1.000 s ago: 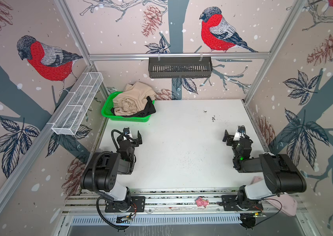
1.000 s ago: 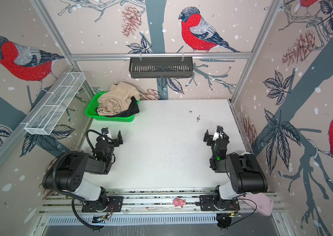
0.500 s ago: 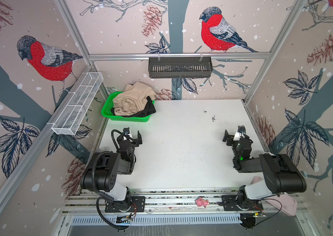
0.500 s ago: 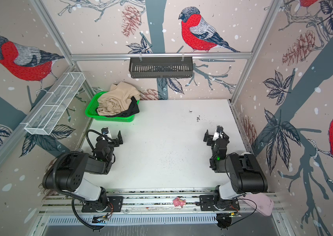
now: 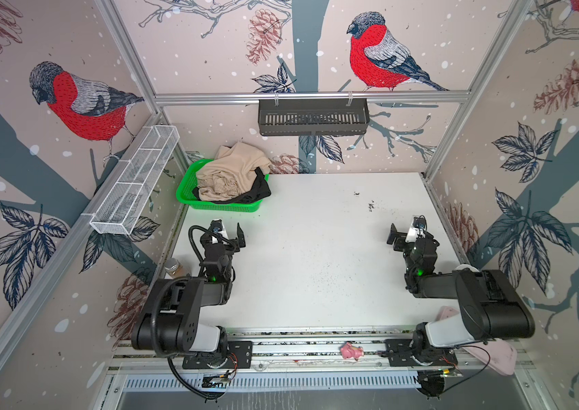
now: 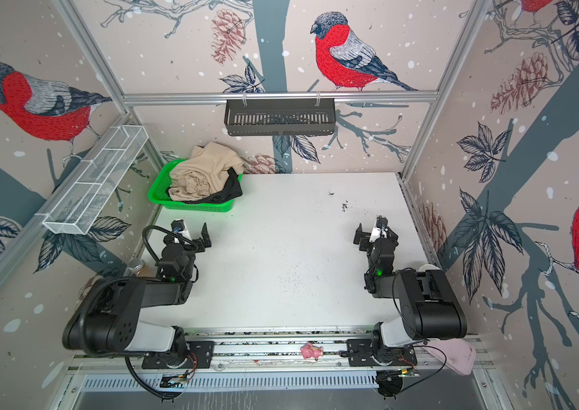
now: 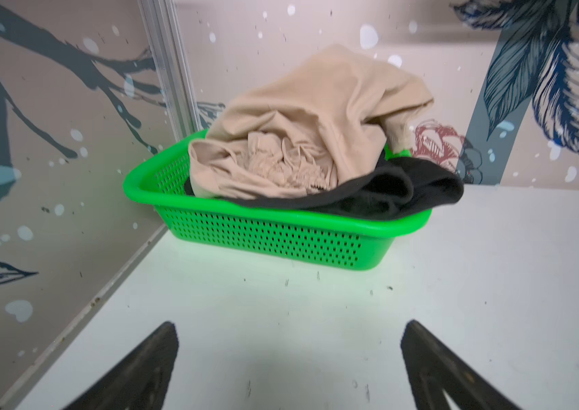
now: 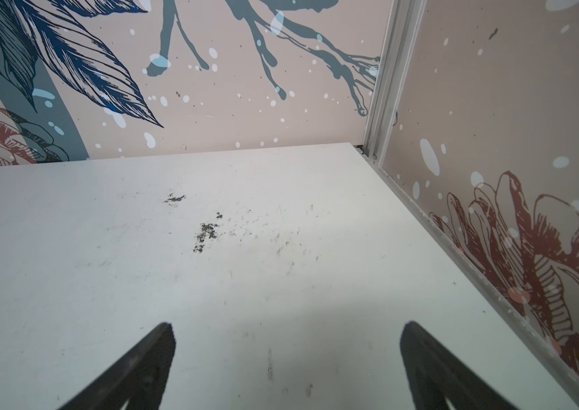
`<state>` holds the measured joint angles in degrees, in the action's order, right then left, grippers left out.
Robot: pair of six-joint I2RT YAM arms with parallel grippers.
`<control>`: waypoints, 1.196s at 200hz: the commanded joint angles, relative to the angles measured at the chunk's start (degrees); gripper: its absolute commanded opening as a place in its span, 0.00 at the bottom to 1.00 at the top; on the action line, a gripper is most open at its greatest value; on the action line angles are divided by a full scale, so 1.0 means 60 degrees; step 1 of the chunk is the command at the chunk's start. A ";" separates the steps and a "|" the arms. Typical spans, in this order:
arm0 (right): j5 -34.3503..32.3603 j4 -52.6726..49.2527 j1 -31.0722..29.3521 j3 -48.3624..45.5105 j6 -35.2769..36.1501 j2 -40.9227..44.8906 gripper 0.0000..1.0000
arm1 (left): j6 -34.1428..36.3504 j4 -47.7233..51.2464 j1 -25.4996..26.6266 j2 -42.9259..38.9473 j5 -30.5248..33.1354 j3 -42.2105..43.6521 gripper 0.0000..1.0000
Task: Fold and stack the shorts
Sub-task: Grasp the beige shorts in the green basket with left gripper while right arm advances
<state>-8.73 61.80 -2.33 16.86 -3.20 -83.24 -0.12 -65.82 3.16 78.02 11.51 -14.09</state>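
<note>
STEP: pre-pick, nothing folded | beige shorts [image 7: 316, 117] heaped on black shorts [image 7: 405, 188] in green basket [image 7: 263, 238], far-left surface [image 5: 316, 277] corner | left fingers [image 7: 132, 372], right fingers [image 8: 132, 372]: spread, empty | NEXT (judged): left arm reaches basket, pinches beige pair.

Both arms fold low over the table [image 5: 316, 277], elbows toward its near edge. The left gripper [image 5: 228, 231] hovers at its left side, the right gripper [image 5: 406, 229] at its right side; both point toward its far edge, jaws wide, empty.
</note>
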 commanded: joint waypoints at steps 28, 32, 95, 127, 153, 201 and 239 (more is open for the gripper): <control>0.0784 -0.4023 -0.0564 0.1628 -0.0515 0.1032 0.99 | -0.1803 0.5582 0.0248 -0.1629 -0.0983 -0.2904 0.98; 0.0947 -0.4286 -0.0689 0.1764 -0.0436 0.1090 0.99 | -0.1938 0.5751 0.0276 -0.1602 -0.1117 -0.3171 0.98; 0.2301 -0.6832 -0.2727 0.3427 -0.0246 0.2425 1.00 | -0.1001 0.8904 0.0325 0.1937 -0.1316 -0.9319 0.98; 0.2433 -0.7329 -0.3350 0.3418 -0.0194 0.2945 1.00 | -0.0336 1.0063 0.0296 0.3797 -0.1060 -1.1600 0.97; 0.2666 -0.7247 -0.3517 0.3070 -0.0395 0.3426 1.00 | -0.0248 1.0910 0.0194 0.4914 -0.1163 -1.2895 0.97; 0.3270 -0.7149 -0.3581 0.2380 -0.0806 0.4296 1.00 | 0.0020 1.1672 0.0068 0.6378 -0.1301 -1.4080 0.97; 0.3145 -0.6894 -0.3596 0.1687 -0.1471 0.5061 1.00 | 0.0049 1.1761 0.0003 0.7317 -0.1393 -1.4544 0.97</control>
<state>10.00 18.15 -23.73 28.73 -8.51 -54.87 -1.02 3.66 3.68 119.39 4.08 -99.57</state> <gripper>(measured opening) 0.999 0.969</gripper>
